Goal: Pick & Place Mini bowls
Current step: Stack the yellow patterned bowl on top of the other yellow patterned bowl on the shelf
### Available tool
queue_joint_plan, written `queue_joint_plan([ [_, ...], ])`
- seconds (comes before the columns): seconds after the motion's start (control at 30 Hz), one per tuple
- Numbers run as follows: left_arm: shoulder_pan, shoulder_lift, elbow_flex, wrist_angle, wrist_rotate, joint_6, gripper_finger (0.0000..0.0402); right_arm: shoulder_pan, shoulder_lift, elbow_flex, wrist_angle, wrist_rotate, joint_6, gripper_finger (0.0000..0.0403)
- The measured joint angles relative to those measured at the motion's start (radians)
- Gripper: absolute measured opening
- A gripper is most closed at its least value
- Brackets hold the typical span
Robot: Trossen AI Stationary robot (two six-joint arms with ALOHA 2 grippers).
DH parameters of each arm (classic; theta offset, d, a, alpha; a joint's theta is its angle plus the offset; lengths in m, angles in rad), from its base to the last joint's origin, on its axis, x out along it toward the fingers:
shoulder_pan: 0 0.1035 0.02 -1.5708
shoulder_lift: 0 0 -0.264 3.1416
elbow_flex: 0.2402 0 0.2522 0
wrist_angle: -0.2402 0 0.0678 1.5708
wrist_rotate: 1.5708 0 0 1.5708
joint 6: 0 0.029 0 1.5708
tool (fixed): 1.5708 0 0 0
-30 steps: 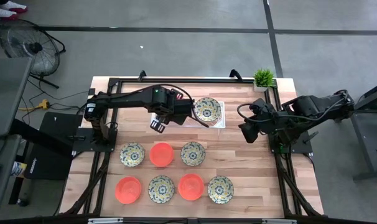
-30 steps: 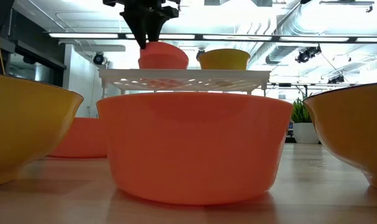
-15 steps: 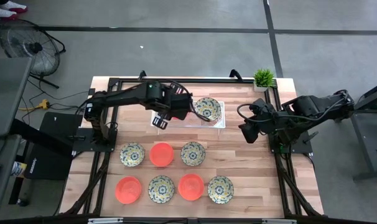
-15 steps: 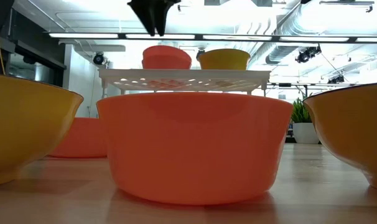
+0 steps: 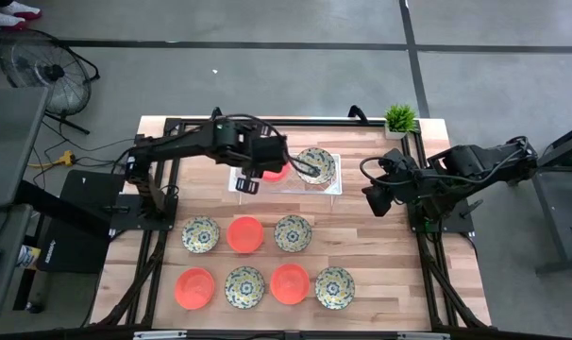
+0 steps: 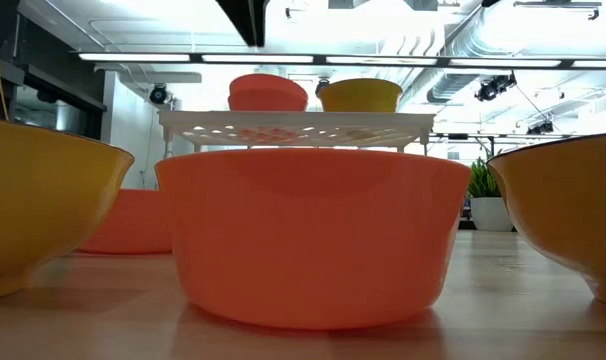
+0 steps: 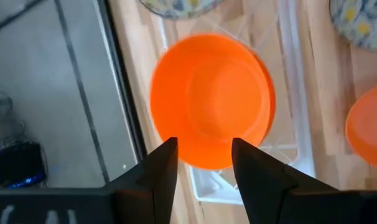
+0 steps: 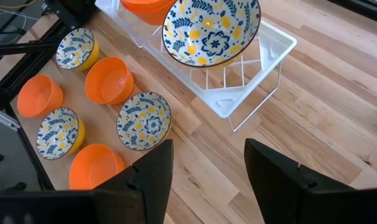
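Observation:
My left gripper (image 7: 203, 163) is open and hangs above a plain orange-red bowl (image 7: 210, 99), touching nothing. That bowl sits in the white lattice tray (image 5: 335, 185) beside a floral bowl (image 5: 315, 166). In the low view the left gripper (image 6: 247, 20) is well above both bowls. My right gripper (image 8: 207, 168) is open and waits near the table's right edge (image 5: 373, 198), clear of everything. Several more bowls stand on their bases on the wood: floral (image 5: 200, 234), orange (image 5: 245, 233) and floral (image 5: 293, 233) in one row, and a second row closer to the near edge.
The near row holds orange (image 5: 194, 287), floral (image 5: 244, 286), orange (image 5: 290, 283) and floral (image 5: 334, 287) bowls. A small potted plant (image 5: 399, 118) stands at the far right corner. Black frame rails (image 5: 428, 274) run along the table's sides. Bare wood lies between the tray and the bowl rows.
My left gripper has come off the orange bowl in the tray and risen straight up, drifting slightly toward the table's far edge. The orange bowl stays in the tray beside the floral one.

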Motion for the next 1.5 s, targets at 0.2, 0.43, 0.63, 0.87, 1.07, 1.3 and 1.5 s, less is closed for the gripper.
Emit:
queue_joint_plan([
  [0.2,-0.009,-0.068,0.003,0.007,0.055,-0.004,0.0114,0.002,0.000,0.000,-0.010,-0.021,0.005,0.0185],
  [0.43,-0.090,-0.189,-0.090,0.004,0.056,-0.037,0.0100,0.086,0.012,0.000,-0.060,-0.019,0.103,0.0185],
  [0.63,-0.187,-0.350,-0.388,0.201,0.040,-0.133,0.0099,0.176,0.053,0.000,-0.060,0.028,0.159,0.0185],
  [0.87,-0.231,-0.620,-0.808,0.585,0.095,-0.266,0.0099,0.242,0.127,0.000,-0.058,-0.010,0.207,0.0185],
  [1.07,-0.273,-0.809,-1.000,0.673,0.113,-0.322,0.0099,0.283,0.223,0.000,-0.057,-0.127,0.301,0.0185],
  [1.3,-0.323,-0.968,-1.064,0.750,0.047,-0.267,0.0099,0.315,0.374,0.000,-0.018,-0.319,0.474,0.0185],
  [1.5,-0.321,-1.014,-1.071,0.744,0.050,-0.188,0.0099,0.314,0.496,0.000,0.084,-0.419,0.573,0.0185],
])
